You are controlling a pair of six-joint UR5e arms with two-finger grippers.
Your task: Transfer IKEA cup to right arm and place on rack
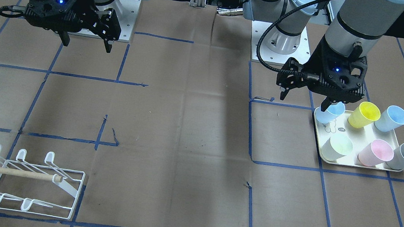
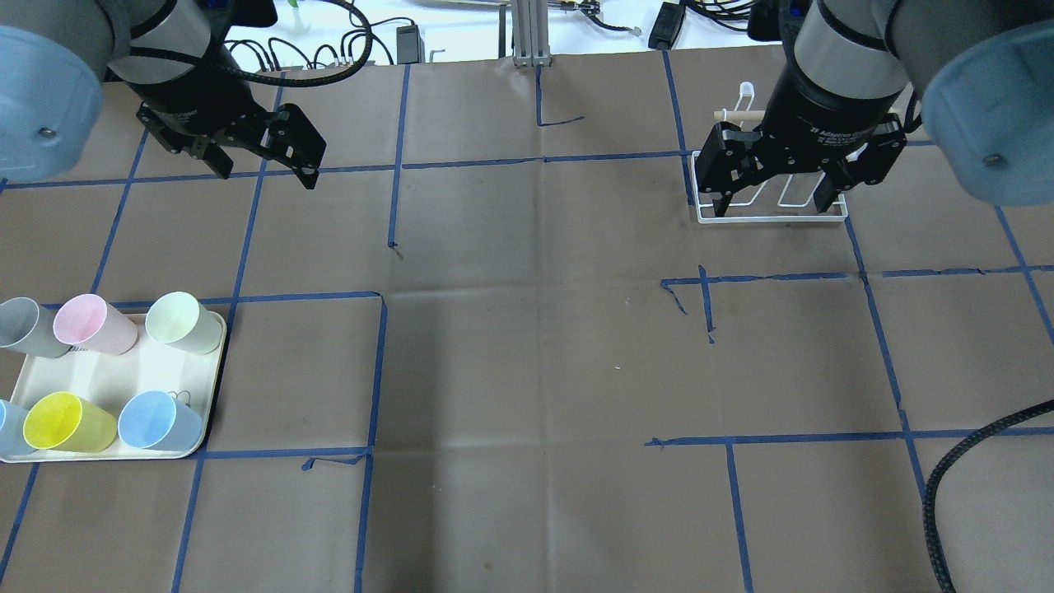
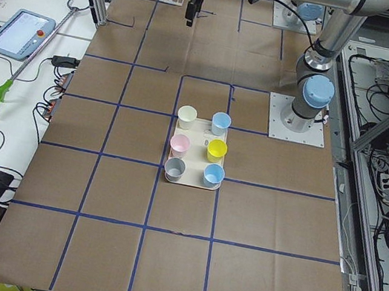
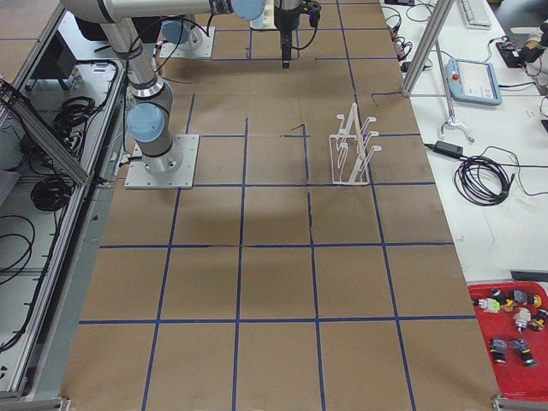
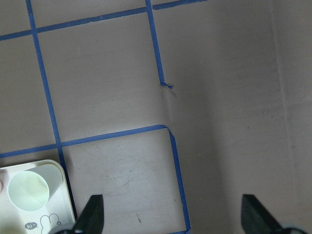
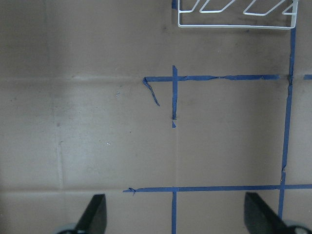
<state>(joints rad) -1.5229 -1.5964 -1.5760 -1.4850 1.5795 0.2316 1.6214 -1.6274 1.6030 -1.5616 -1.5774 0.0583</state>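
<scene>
Worktop [image 2: 535, 371]: covered in brown paper and marked into squares by blue tape lines [image 2: 395, 123].
Tray [image 2: 115, 371]: cream with rounded corners and a small bear drawing, lying toward the worktop's left end, in front of the left arm's base.
Cups: six stand upright on the tray, mouths up, in two rows of three, and none is lifted.
Far row: grey cup [image 2: 25, 327], pink cup [image 2: 90, 323] and pale green cup [image 2: 183, 321].
Near row: a light blue cup [image 2: 8, 428] cut by the overhead view's edge, the yellow cup [image 2: 66, 422] and a second blue cup [image 2: 156, 420].
Left hand [image 2: 268, 169]: hangs above the worktop with its fingers spread wide and nothing between them. Its wrist camera looks down on bare paper, with the tray's corner and the pale green cup low at one side.
Right hand [image 2: 770, 206]: also released and empty, fingers well apart, hanging above the worktop on the right side. From overhead it overlaps the rack, but its wrist camera shows only the rack's edge at the top of the frame.
Rack [image 1: 29, 183]: a white wire frame with two rows of upturned prongs, near the worktop's far right corner on the operators' side, with nothing hanging on it.
Wooden rod [image 1: 6, 171]: lies across the rack.
</scene>
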